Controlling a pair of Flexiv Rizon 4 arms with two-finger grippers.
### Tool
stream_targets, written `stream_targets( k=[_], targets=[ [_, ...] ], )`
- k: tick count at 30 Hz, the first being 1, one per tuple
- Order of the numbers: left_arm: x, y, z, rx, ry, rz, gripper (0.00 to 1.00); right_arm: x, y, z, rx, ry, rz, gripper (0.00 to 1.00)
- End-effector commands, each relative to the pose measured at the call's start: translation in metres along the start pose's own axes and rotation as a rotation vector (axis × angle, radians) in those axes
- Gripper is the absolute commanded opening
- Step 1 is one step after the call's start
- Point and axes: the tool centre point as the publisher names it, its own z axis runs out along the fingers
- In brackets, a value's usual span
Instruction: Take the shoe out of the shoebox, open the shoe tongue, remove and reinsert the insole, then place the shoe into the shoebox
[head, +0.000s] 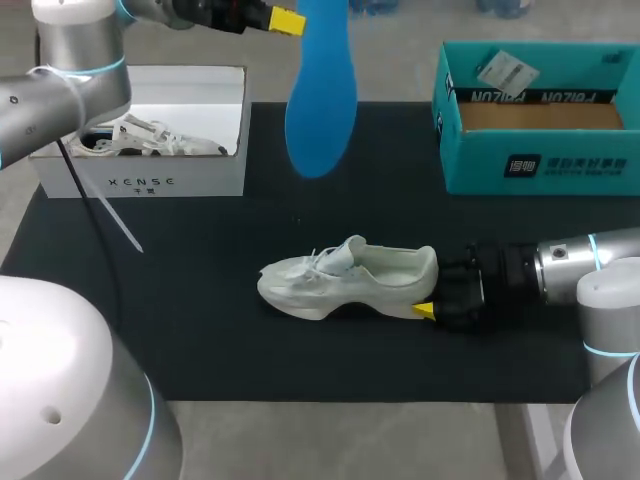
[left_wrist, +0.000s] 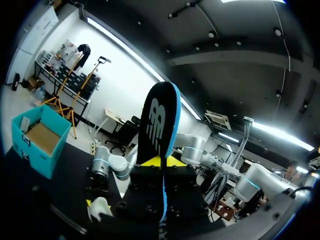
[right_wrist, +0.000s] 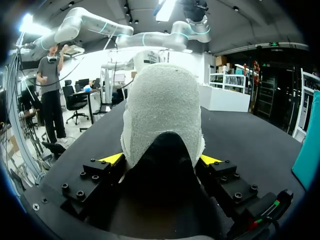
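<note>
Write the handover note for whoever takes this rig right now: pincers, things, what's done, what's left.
Left pincer: shut on the blue insole, held up above the table.
Right pincer: shut on the heel of the white shoe, which stands on the black mat.
Teal box: open, far right. White box: far left, holds a second shoe.
Done: shoe out, insole out.
Left: put the insole back, set the shoe in its box.
</note>
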Motion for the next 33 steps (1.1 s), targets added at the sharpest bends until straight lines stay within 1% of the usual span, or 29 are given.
stream_targets(
  k=[1,3,4,5,6,7,8,10,16,20,25,28,29,31,33],
  targets=[
    [0.009,0.001,0.005,0.013,-0.059,0.003,0.0,0.001,-0.004,0.003,0.002,-0.002,0.0,0.0],
    [0.009,0.001,0.007,0.013,-0.071,-0.01,0.0,0.001,-0.004,0.003,0.002,-0.002,0.0,0.0],
    [0.009,0.001,0.007,0.033,-0.082,-0.023,0.0,0.001,-0.004,0.003,0.002,-0.002,0.0,0.0],
    [0.008,0.002,0.007,0.035,-0.084,-0.025,0.0,0.001,-0.004,0.003,0.002,-0.002,0.0,0.0],
    [0.008,0.002,0.007,0.035,-0.084,-0.025,0.0,0.001,-0.004,0.003,0.002,-0.002,0.0,0.15],
    [0.008,0.002,0.007,0.035,-0.084,-0.025,0.0,0.001,-0.004,0.003,0.002,-0.002,0.0,0.4],
    [0.008,0.002,0.007,0.035,-0.084,-0.025,0.0,0.001,-0.004,0.003,0.002,-0.002,0.0,1.0],
    [0.008,0.002,0.007,0.035,-0.084,-0.025,0.0,0.002,-0.001,-0.004,0.006,-0.015,-0.008,1.0],
    [0.008,0.002,0.007,0.035,-0.084,-0.025,0.0,0.007,0.012,-0.023,0.026,-0.004,-0.023,1.0],
    [0.008,0.002,0.007,0.035,-0.084,-0.025,0.0,0.011,0.02,-0.039,0.077,-0.012,-0.007,1.0],
    [0.008,0.002,0.007,0.035,-0.084,-0.025,0.0,0.016,0.033,-0.065,0.196,-0.051,0.034,1.0],
    [0.008,0.002,0.007,0.035,-0.084,-0.025,0.0,0.019,0.046,-0.082,0.318,-0.071,0.043,1.0],
    [0.008,0.002,0.007,0.035,-0.084,-0.025,0.0,0.019,0.048,-0.085,0.344,-0.073,0.045,1.0],
    [0.008,0.002,0.007,0.035,-0.084,-0.025,0.0,0.021,0.06,-0.093,0.427,-0.086,0.04,1.0],
    [0.008,0.002,0.007,0.035,-0.084,-0.025,0.0,0.022,0.068,-0.098,0.488,-0.088,0.033,1.0]
  ],
)
